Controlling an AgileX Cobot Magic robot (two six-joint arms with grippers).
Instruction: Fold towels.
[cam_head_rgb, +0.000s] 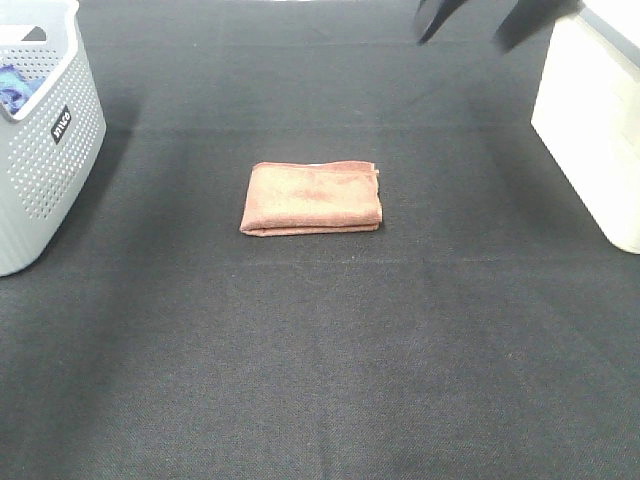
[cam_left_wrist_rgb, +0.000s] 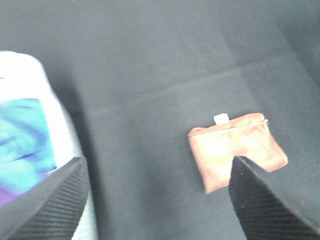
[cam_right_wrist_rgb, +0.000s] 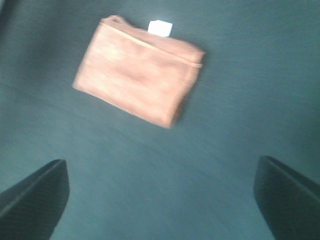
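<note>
The terracotta towel (cam_head_rgb: 312, 198) lies folded into a small rectangle on the black table, near the middle. It also shows in the left wrist view (cam_left_wrist_rgb: 235, 150) and the right wrist view (cam_right_wrist_rgb: 137, 75), with its white tag (cam_right_wrist_rgb: 160, 27) sticking out at one edge. My right gripper (cam_head_rgb: 461, 40) hangs open at the far right, well away from the towel, and holds nothing (cam_right_wrist_rgb: 162, 200). My left gripper (cam_left_wrist_rgb: 157, 207) is open and empty, above the table beside the basket; it is out of the exterior view.
A grey perforated basket (cam_head_rgb: 45, 150) stands at the left edge with a blue cloth (cam_head_rgb: 15, 88) inside; it shows blurred in the left wrist view (cam_left_wrist_rgb: 30, 150). A white box (cam_head_rgb: 595, 130) stands at the far right.
</note>
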